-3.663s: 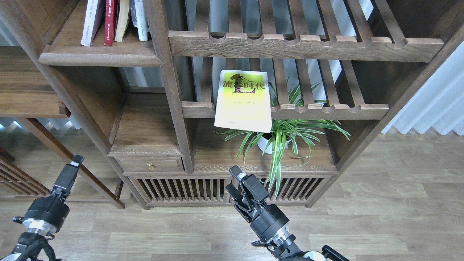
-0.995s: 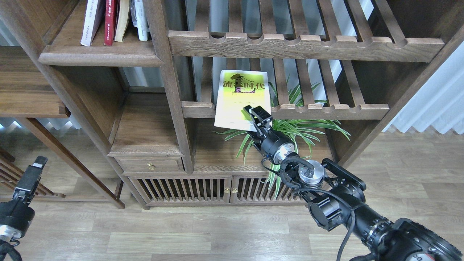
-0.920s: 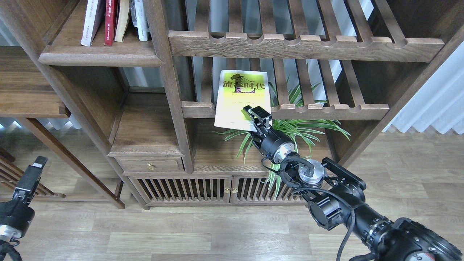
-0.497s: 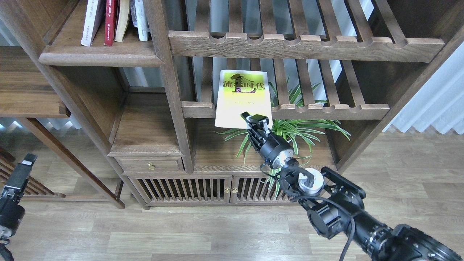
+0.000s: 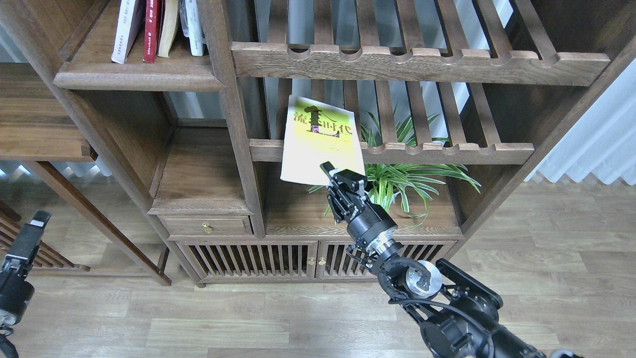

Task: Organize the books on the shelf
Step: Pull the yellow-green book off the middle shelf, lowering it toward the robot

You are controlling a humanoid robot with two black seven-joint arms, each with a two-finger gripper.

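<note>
The yellow-green book with black Chinese characters is tilted, its top still over the lower slatted rack and its lower part hanging in front of the rail. My right gripper is shut on the book's lower right corner. A dark red book and a white one stand upright with a few others on the solid shelf board at the upper left. My left gripper is low at the left edge, far from the books; its fingers cannot be told apart.
A potted spider plant stands on the cabinet top just behind my right gripper. An upright post separates the solid shelves from the slatted racks. An upper slatted rack runs above the book. A small drawer sits below.
My right gripper has closed on the yellow-green book's lower edge and drawn it a little to the left, tilting it. The left arm stayed low at the edge.
</note>
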